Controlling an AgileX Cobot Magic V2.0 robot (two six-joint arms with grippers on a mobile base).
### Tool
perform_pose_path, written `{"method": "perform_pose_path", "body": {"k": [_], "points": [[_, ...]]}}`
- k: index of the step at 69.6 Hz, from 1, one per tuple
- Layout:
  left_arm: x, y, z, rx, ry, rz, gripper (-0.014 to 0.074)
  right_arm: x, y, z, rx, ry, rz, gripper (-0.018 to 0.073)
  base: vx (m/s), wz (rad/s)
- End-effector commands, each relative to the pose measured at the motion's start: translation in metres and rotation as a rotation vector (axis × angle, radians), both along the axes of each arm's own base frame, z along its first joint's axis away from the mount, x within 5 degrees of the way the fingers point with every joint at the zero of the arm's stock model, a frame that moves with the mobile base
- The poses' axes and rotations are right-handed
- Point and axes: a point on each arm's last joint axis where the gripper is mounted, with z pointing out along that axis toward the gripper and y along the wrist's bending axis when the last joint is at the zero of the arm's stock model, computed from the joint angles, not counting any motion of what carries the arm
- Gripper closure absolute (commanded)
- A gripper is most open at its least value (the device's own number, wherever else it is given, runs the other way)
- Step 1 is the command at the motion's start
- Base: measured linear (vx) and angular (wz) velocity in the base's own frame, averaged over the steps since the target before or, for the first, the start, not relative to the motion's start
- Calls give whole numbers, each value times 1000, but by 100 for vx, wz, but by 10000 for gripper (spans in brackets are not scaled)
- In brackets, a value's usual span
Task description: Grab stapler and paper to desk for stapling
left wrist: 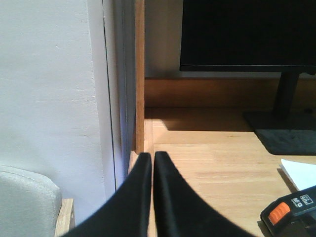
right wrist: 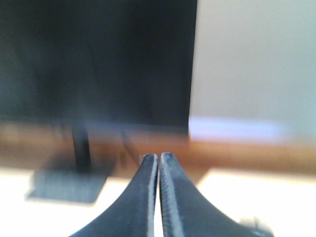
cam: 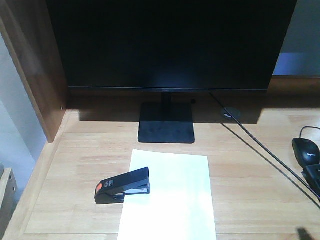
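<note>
One stapler (cam: 123,186) and one sheet of paper (cam: 170,197) lie on the desk (cam: 250,175), near its front edge and in front of the single monitor (cam: 170,45) on its flat black stand (cam: 166,123). The stapler rests across the left edge of the paper, its head over the sheet and its orange-red rear end on bare wood to the left. One black mouse (cam: 306,150) sits at the far right, well apart from the paper, and a dark cable (cam: 260,145) runs diagonally across the desk toward it. The left gripper (left wrist: 149,158) has its fingers closed together with only a thin slit between the tips and grips nothing; it hangs over the left edge of the desk beside the wooden side panel (left wrist: 139,74) (the stapler shows at the lower right of that wrist view). The right gripper (right wrist: 158,158) is likewise closed and empty, pointed toward the monitor; that view is blurred.
</note>
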Motion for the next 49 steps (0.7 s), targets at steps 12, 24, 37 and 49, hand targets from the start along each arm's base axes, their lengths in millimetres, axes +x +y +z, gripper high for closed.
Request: {"method": "perform_pose_path", "body": {"k": [12,24,37,49], "points": [[0,1,4,-18,-82,10,603,0,5,11,-35,-47,59,565,0,0],[0,1,4,-18,-82,10,603,0,5,10,-54,-41,60,565,0,0],[0,1,4,-18,-82,10,603,-3,0,-5,-62,-50,0,565,0,0],[0,1,4,-18,-82,10,603,-12,-6,-41,-27,-73,-82,565,0,0]]}}
